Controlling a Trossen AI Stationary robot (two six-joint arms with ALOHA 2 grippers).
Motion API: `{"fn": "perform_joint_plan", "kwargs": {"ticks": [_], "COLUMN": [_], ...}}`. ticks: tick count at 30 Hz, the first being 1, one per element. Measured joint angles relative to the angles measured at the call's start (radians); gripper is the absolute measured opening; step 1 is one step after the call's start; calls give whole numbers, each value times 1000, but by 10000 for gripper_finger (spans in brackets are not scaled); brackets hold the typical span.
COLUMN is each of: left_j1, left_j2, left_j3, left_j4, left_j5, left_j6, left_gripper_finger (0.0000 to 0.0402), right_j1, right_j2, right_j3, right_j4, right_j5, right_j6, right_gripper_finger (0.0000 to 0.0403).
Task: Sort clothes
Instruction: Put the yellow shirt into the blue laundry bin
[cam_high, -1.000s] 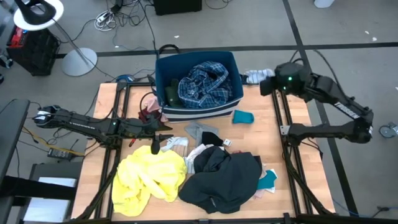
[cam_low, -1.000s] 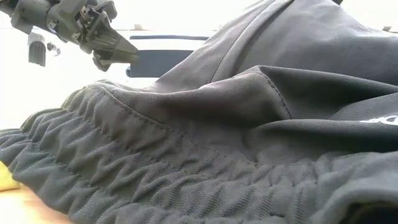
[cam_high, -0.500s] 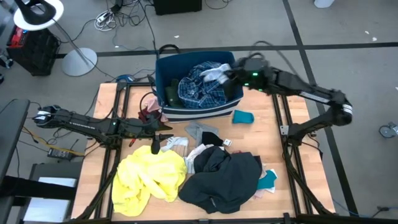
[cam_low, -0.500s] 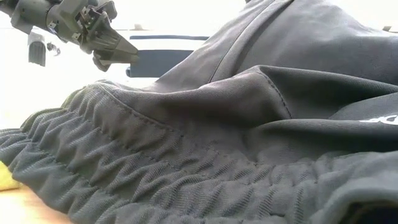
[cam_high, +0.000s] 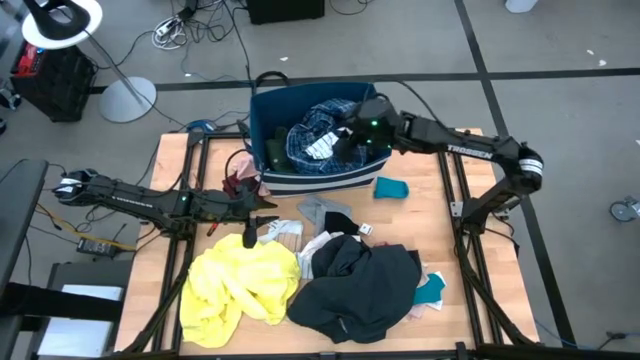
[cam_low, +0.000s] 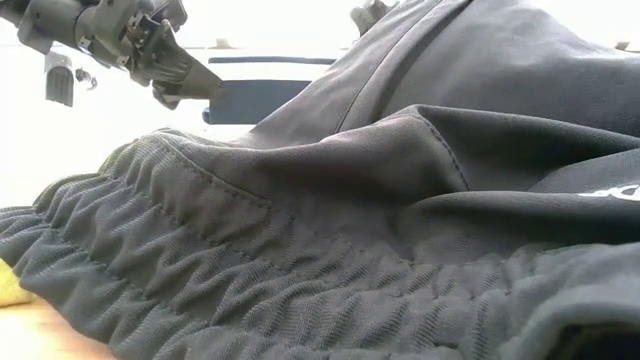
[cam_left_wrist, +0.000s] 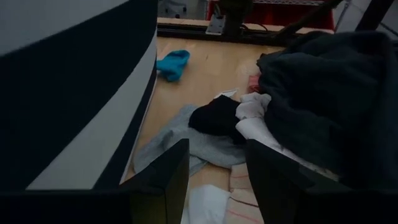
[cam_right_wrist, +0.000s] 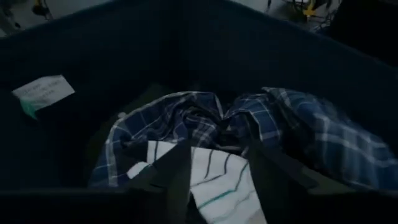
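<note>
Softly rumpled blue plaid garment (cam_high: 322, 140)

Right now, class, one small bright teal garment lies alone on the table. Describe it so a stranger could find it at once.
Start at the navy bin at the table's far edge. On bare wood just beside the bin's striped front, toward the right arm's side, lies the small teal garment. Unlike the teal scrap tucked under the dark grey pile, it touches no other clothing.
</note>
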Motion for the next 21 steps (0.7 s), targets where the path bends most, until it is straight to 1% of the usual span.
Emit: {"fn": "perform_joint_plan", "kwargs": {"ticks": [4, 7, 9, 11, 13, 15, 18, 21], "left_j1": [0, 0, 1, 2, 3, -1, -20, -51], "left_j2": [0, 0, 0, 0, 0, 0, 0, 0], "left_j3": [0, 0, 0, 0, 0, 7, 65, 160], "left_j4": [65, 94, 111, 135, 153, 153, 56, -132], "left_j5": [0, 1, 2, 4, 40, 70, 66, 22], "left_j6": [-3, -42, -81, -82, -85, -104, -114, -123], "left_gripper_finger": [163, 163, 163, 163, 163, 163, 163, 163], "right_j1": [10, 31, 52, 77, 103, 137, 195, 253], "right_j2": [-123, -225, -295, -355, -407, -457, -545, -646], "right_j3": [0, 0, 1, 2, 2, -4, -65, -179], "right_j4": [-68, -165, -257, -369, -488, -600, -695, -716], "right_j5": [0, 0, 0, 0, 4, 36, 117, 152], "right_j6": [-32, -23, 16, 63, 117, 185, 271, 375], "right_gripper_finger": [199, 203, 202, 201, 199, 199, 199, 198]}}
